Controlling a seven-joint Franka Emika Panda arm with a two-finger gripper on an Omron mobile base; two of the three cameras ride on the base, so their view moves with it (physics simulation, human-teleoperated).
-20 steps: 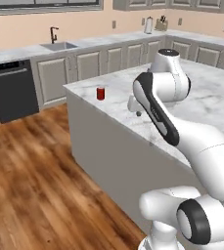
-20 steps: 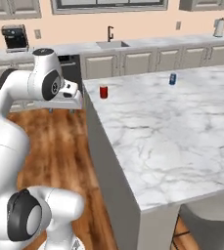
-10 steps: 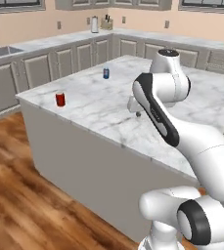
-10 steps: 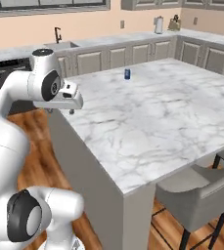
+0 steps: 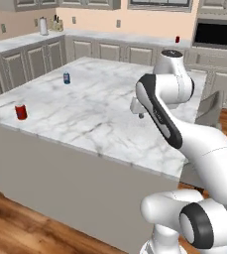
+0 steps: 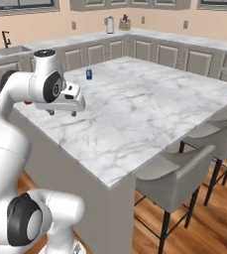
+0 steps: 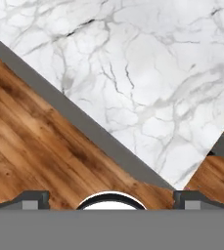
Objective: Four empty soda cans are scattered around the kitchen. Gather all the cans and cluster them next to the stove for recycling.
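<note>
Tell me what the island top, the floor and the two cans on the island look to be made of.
Island top: polished white marble or a look-alike, going by its grey veins. Floor: brown wood planks, grain visible. Red can and blue can: likely painted metal, with silvery tops; too small to be sure.

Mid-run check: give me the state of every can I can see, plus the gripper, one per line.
red can: upright on the island, near its corner, untouched.
blue can: upright on the island, further in, untouched.
far red can: on the back counter; too small to tell more.
gripper: open, empty, pointing down over the island top.
</note>
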